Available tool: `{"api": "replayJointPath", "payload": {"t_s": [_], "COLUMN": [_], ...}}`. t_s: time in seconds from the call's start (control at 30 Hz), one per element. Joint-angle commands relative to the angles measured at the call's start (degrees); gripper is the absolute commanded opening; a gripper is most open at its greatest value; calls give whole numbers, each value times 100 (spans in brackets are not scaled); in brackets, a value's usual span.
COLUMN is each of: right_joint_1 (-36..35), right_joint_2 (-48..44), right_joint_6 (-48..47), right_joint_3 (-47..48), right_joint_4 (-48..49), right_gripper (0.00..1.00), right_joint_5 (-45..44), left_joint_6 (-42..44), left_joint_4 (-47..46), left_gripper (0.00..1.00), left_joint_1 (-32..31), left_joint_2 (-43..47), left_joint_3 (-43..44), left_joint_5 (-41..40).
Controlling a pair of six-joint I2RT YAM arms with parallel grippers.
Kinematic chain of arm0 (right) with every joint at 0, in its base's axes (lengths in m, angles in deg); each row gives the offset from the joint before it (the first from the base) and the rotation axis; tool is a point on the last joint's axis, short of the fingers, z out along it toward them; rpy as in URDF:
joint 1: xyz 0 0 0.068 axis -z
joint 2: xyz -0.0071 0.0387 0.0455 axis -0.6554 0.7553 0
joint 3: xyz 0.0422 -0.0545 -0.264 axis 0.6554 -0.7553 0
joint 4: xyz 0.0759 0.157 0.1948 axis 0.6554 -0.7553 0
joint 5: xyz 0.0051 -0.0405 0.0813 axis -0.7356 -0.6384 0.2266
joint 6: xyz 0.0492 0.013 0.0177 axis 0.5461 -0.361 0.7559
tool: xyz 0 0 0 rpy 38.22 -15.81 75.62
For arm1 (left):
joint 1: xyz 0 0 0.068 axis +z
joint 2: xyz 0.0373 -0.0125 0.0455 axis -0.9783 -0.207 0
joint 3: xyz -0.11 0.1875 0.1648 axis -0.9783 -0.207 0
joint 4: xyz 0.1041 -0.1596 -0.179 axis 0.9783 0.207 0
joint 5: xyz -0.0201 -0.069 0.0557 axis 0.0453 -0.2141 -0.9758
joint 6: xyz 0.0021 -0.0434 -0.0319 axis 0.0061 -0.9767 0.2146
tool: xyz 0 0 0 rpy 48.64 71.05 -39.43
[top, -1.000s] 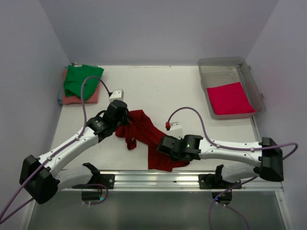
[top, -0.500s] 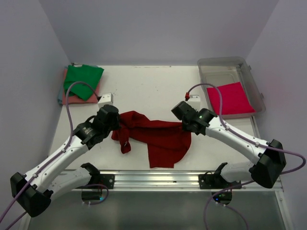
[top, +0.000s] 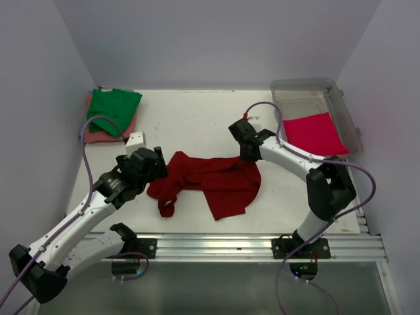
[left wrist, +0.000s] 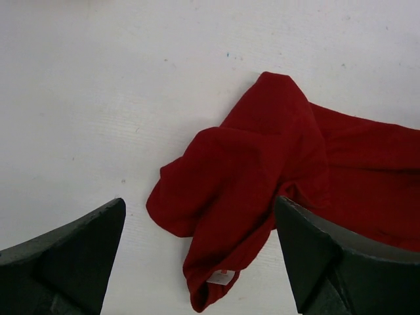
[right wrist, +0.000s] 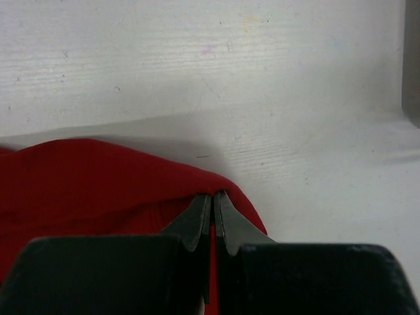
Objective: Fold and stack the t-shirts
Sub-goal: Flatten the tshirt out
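Note:
A large dark red t-shirt (top: 220, 184) lies crumpled and partly spread at the table's middle. My left gripper (top: 157, 172) hovers over its left end, open wide with nothing between the fingers. In the left wrist view the bunched sleeve end (left wrist: 262, 170) and a white label (left wrist: 220, 277) lie below the left gripper (left wrist: 199, 203). My right gripper (top: 248, 154) is shut on the shirt's upper right edge, and the right wrist view shows the right gripper (right wrist: 212, 195) pinching a fold of red cloth (right wrist: 98, 177). A green t-shirt (top: 113, 108) lies on a salmon pink one (top: 98, 136) at the back left.
A clear plastic tub (top: 308, 88) at the back right holds a folded bright pinkish-red t-shirt (top: 315, 133). Grey walls close in the table on three sides. A metal rail (top: 216, 246) with the arm bases runs along the near edge.
The right gripper has dragged the shirt's edge from the near side toward the back right, spreading it. The left gripper has let go of the shirt's left end and opened.

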Motion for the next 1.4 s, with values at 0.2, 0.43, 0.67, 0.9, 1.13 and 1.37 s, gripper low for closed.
{"api": "replayJointPath", "payload": {"t_s": [0.2, 0.43, 0.67, 0.9, 1.13, 1.37], "right_joint_1": [266, 336, 336, 345, 547, 740], "right_joint_2": [100, 100, 39, -146, -383, -532], "right_joint_6": [-396, -405, -423, -423, -414, -431], "right_joint_3": [267, 196, 144, -67, -480, -656], "right_joint_4": [427, 515, 611, 735, 928, 981], "right_gripper": [0, 0, 0, 0, 0, 0], "right_joint_5": [347, 566, 751, 856, 997, 1076], "left_joint_6": [2082, 2812, 3725, 3894, 3797, 3552], "left_joint_4": [-1416, -1418, -1037, -810, -591, -564], "left_gripper": [77, 76, 77, 77, 69, 24], "left_joint_1": [-666, -1371, -1741, -1749, -1618, -1539], "left_joint_2": [-1248, -2705, -3868, -4817, -5354, -5354], "left_joint_3": [224, 935, 1937, 2342, 2466, 2132], "left_joint_5": [1571, 1633, 709, 314, 490, 595]}}
